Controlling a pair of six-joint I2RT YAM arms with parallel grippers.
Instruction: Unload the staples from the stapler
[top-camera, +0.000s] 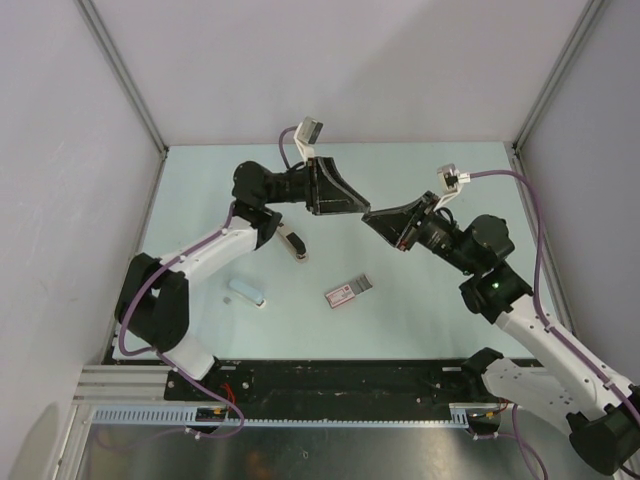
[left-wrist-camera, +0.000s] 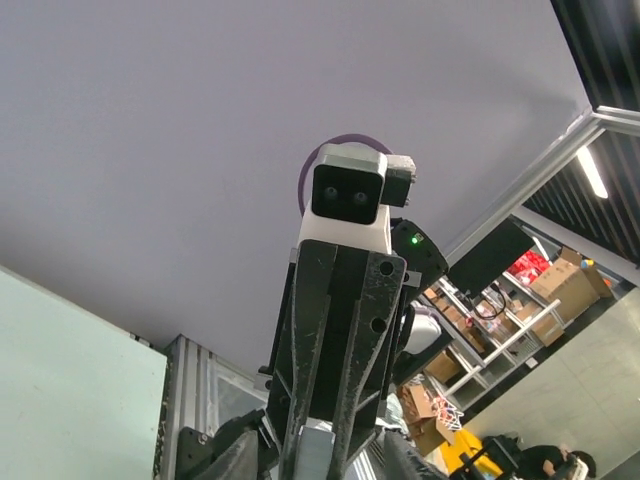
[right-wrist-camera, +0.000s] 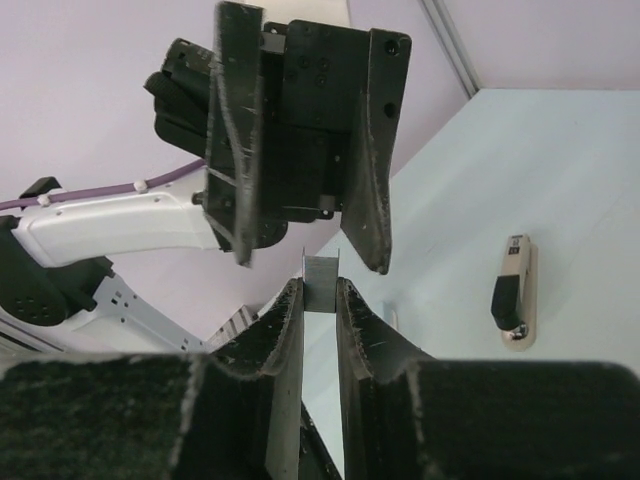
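Observation:
The pink-and-white box of staples lies flat on the table, in front of both grippers and apart from them. My right gripper (right-wrist-camera: 320, 300) is shut on a short grey strip of staples (right-wrist-camera: 322, 283), held upright at its fingertips above the table. My left gripper (right-wrist-camera: 310, 262) faces it tip to tip with its fingers wide apart, one on each side of the strip's top and not touching it. The strip also shows in the left wrist view (left-wrist-camera: 320, 435), between the right gripper's fingers. In the top view the two grippers' tips meet at mid-table (top-camera: 366, 213), and the strip is too small to see there.
A black-and-beige stapler lies under the left arm and also shows in the right wrist view (right-wrist-camera: 514, 292). A small light-blue piece (top-camera: 246, 292) lies near the left arm's base. The pale table (top-camera: 440, 310) is walled on three sides.

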